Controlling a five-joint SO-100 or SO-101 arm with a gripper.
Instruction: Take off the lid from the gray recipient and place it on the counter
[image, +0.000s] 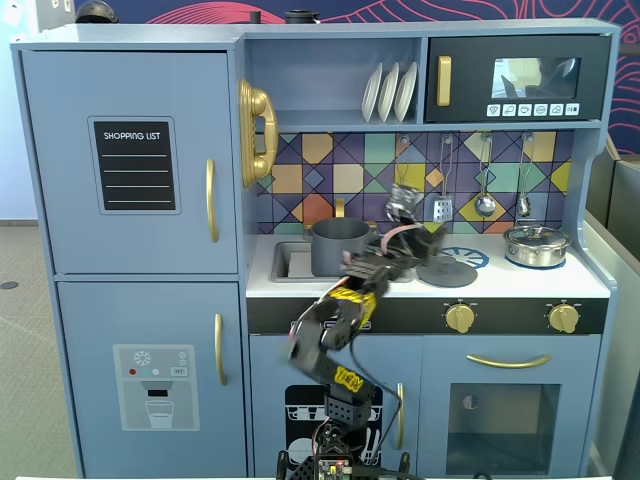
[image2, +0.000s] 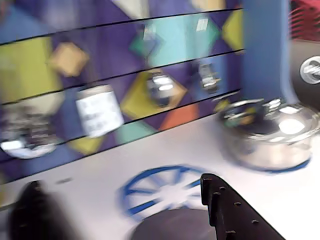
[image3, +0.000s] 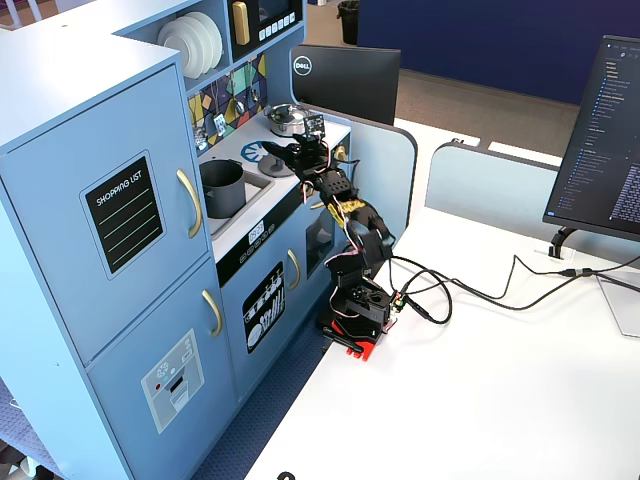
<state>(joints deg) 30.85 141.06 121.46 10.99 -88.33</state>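
On white counter (image: 500, 282), flat dark gray lid (image: 447, 271), beside open gray recipient (image: 339, 246)

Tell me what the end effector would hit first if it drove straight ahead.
Probably the tiled backsplash beyond the blue burner print; the silver pot sits right of that line, though depth is unclear.

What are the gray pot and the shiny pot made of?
The gray pot looks like matte painted metal or plastic: dull, no glints, so I can't tell which. The shiny pot looks like polished metal: bright mirror-like reflections, also seen in the wrist view.
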